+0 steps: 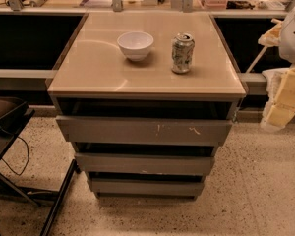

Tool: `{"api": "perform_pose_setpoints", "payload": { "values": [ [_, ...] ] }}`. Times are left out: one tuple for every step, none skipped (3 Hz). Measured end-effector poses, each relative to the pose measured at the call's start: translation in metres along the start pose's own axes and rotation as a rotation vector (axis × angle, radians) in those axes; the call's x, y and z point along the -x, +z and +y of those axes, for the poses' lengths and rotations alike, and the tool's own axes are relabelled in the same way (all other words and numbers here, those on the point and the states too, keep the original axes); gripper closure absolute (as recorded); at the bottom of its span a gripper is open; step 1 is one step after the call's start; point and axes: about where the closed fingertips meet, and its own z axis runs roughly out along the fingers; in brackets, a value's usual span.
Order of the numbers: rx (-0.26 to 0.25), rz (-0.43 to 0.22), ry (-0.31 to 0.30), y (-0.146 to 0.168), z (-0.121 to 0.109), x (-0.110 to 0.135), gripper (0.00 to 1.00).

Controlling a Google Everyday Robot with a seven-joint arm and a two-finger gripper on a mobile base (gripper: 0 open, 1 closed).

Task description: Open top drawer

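The cabinet's pale tabletop (pixel 88 73) fills the middle of the room, and just under it the top drawer (pixel 142 131) runs left to right, its long scratched grey front above two narrower ones, with a dark gap over the panel. By my reckoning it is barely drawn out, if at all. The gripper (pixel 276 113) hangs off the drawer's right end, apart from it and well above the panel, so it must come leftward and down to reach the front; whether it is clenched or released I cannot tell. On the top sit a white bowl (pixel 135 44) and a can (pixel 182 53).
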Motion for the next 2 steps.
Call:
{"api": "perform_pose_setpoints", "payload": {
  "values": [
    [0.000,0.000,0.000,0.000,0.000,0.000,0.00],
    [0.002,-0.030,-0.010,0.014,0.005,-0.001,0.00]
  ]
}}
